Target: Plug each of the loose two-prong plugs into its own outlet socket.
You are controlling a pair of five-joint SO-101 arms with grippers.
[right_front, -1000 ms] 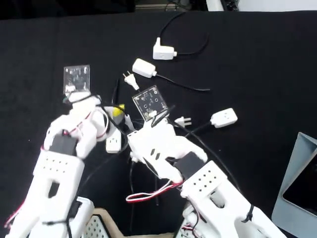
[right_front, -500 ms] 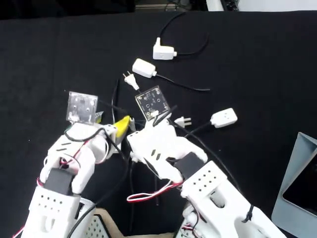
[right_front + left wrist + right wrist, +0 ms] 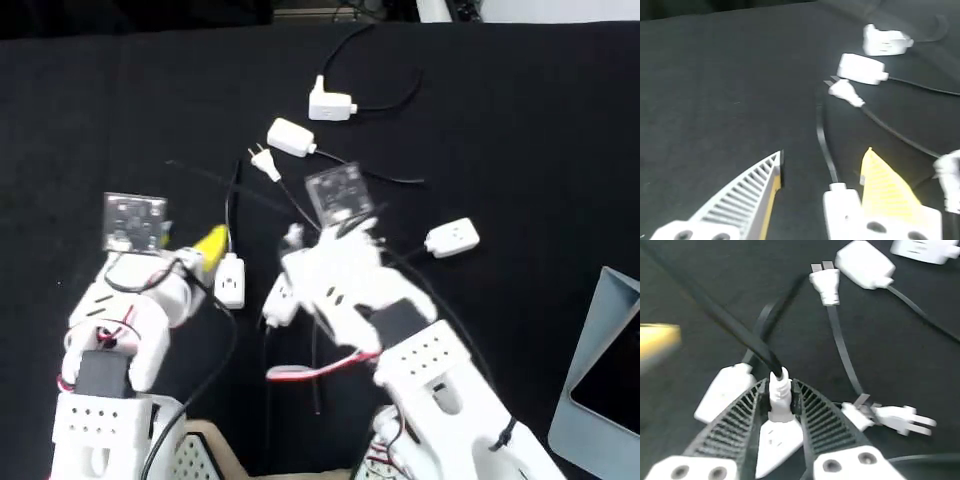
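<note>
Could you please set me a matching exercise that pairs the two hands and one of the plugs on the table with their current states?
Things:
1. left hand
2. right hand
3. loose plug next to the far sockets

States:
A. shut on a white plug
B. lying free on the black cloth
C. open, with a socket beside its yellow finger

Pairs: 1-C, 2-A, 3-B.

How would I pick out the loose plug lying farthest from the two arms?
Toward the top of the high view, two white blocks lie on the black table: an upper block and a lower block. The plug sits beside the lower block: small, white, with two bare metal prongs, while its neighbours are bigger and boxy.
</note>
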